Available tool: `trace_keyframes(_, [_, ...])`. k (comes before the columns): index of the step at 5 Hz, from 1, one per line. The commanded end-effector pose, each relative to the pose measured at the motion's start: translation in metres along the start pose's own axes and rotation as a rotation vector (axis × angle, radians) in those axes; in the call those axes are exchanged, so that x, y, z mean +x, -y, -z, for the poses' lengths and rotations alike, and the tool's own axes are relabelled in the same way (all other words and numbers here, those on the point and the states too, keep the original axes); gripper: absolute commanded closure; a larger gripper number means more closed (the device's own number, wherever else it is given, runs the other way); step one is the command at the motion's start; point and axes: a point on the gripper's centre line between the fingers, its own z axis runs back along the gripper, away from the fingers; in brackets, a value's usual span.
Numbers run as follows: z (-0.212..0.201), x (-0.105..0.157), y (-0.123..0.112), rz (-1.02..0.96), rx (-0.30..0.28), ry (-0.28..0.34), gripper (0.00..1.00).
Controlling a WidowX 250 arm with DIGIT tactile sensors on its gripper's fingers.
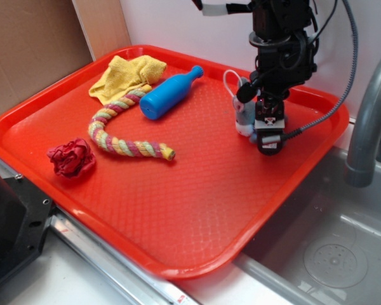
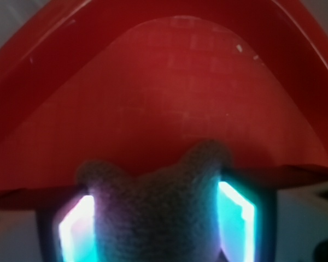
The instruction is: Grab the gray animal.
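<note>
Large red plastic tray with a textured floor, set on a counter beside a metal sink at right, with a gray faucet neck rising at the far right edge. Cardboard panel standing beyond the tray at far left.

Black robot arm reaching down over the tray's far right corner, cables trailing off to the right. Gripper lowered close to the tray floor, fingers on either side of the gray animal.

Scattered across the tray's left half: a crumpled yellow cloth at far left; a braided rope toy in pastel strands, curving from the cloth toward the tray's middle; a blue plastic bottle lying on its side just right of the cloth, its base close to the rope; a crumpled red rag near the left rim.

Gray animal standing upright near the far right rim, white at its base, a white loop string arching from its head.

In the wrist view, blurred gray plush filling the gap between two glowing fingers, both pads close against its sides, red tray rim curving beyond. Clenched on the gray animal, by that view
</note>
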Motion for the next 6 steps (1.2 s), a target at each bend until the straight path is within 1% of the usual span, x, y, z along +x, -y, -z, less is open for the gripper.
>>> trace_keyframes(1, [-0.072, -0.021, 0.000, -0.330, 0.101, -0.053, 1.00])
trace_keyframes(2, [-0.109, -0.038, 0.004, -0.580, 0.133, -0.087, 1.00])
trace_keyframes(3, [-0.144, -0.066, 0.014, -0.735, 0.095, -0.021, 1.00])
trace_keyframes(4, [-0.171, -0.110, 0.028, -0.771, -0.008, 0.071, 1.00])
trace_keyframes(5, [-0.177, -0.130, 0.042, -0.824, 0.010, 0.083, 1.00])
trace_keyframes(6, [-0.171, -0.134, 0.043, -0.760, -0.032, 0.105, 1.00])
